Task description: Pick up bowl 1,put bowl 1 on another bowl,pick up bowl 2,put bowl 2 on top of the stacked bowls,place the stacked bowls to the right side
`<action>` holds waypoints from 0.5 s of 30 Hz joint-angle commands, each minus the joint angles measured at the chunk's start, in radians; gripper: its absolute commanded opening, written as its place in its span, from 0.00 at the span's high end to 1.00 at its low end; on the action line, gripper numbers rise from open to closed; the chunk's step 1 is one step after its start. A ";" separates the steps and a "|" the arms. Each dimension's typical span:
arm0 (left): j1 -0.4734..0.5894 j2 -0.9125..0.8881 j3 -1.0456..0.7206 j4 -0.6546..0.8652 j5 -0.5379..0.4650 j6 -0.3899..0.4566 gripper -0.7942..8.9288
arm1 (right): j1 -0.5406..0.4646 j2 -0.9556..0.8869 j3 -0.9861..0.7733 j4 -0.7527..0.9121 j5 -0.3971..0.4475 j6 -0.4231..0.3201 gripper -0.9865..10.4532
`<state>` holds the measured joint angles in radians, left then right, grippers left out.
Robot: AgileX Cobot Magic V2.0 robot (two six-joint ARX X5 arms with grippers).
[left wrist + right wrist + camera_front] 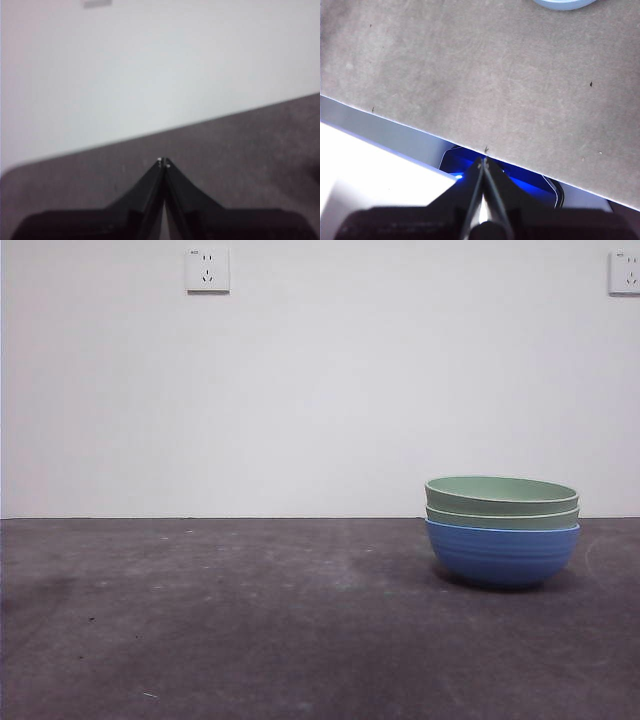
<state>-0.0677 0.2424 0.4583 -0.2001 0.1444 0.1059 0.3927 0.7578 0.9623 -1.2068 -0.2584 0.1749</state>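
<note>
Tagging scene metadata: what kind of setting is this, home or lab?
Probably a lab test bench, not a home: bare white wall with sockets, a dark scuffed table, and only the stacked bowls, standing towards its right side.

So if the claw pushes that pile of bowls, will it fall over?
Probably not: the stacked bowls sit nested deep, on a wide blue bowl. They look stiff. The rounded base might slide or rock a little on the table.
</note>
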 commanded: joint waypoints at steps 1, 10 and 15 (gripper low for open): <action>0.022 -0.074 -0.127 0.028 -0.019 -0.064 0.92 | 0.001 -0.001 -0.008 0.005 0.003 -0.008 0.91; 0.044 -0.178 -0.337 0.051 -0.025 -0.088 0.92 | 0.001 -0.001 -0.008 0.005 0.003 -0.008 0.91; 0.044 -0.200 -0.394 0.049 -0.039 -0.088 0.92 | 0.001 -0.001 -0.008 0.005 0.003 -0.008 0.91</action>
<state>-0.0280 0.0475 0.0772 -0.1608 0.1104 0.0250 0.3927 0.7578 0.9623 -1.2068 -0.2584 0.1749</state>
